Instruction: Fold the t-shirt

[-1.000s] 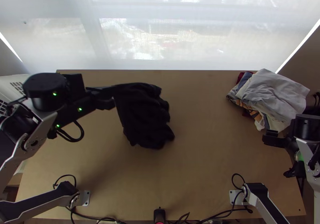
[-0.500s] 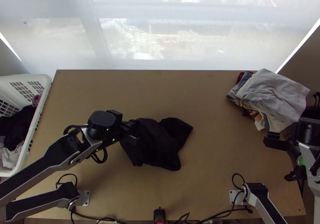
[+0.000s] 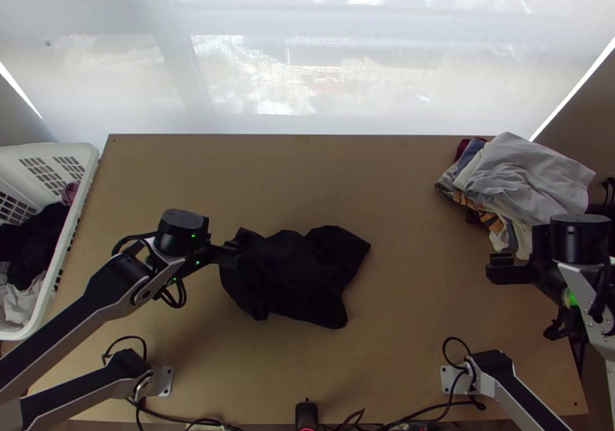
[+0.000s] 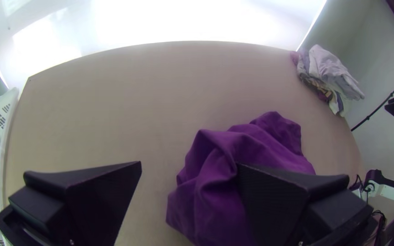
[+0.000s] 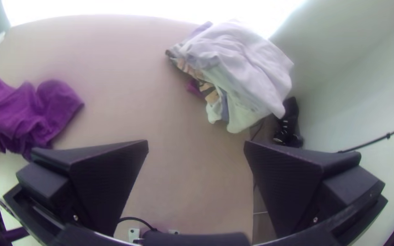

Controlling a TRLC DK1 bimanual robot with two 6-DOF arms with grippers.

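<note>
While the t-shirt [image 3: 304, 279] lies partly hidden, left end effector [image 3: 237, 252] and right end effector [image 3: 493, 265] gape empty.

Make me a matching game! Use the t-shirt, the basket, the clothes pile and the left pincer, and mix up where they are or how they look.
Things:
1. T-shirt
2. Basket
3. Clothes pile
4. Left pincer

Places and states:
A. At the far right corner of the table
B. Open, close to the dark cloth
C. Bunched up around the middle of the table
D. White, at the table's left edge, with clothes inside

Right pairs: 1-C, 2-D, 3-A, 4-B
</note>
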